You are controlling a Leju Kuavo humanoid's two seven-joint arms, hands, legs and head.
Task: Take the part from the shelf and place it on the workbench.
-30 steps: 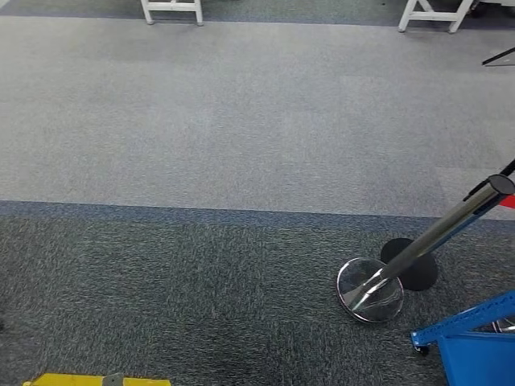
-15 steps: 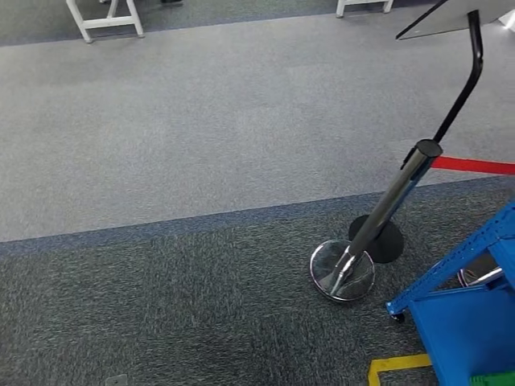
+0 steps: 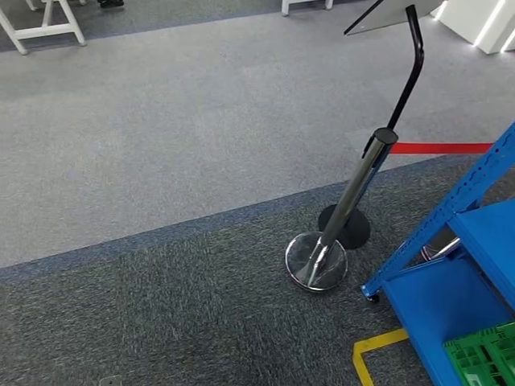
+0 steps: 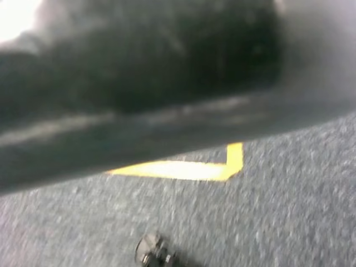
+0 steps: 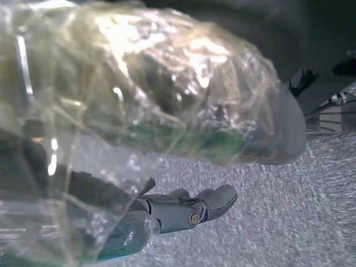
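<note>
Even bright head view; blurred wrist views, glare on plastic wrap.

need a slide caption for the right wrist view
Right robot hand wrapped in clear plastic above grey carpet.

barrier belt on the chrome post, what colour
Red. The belt runs from the post toward the blue shelf; head view shows it best.
</note>
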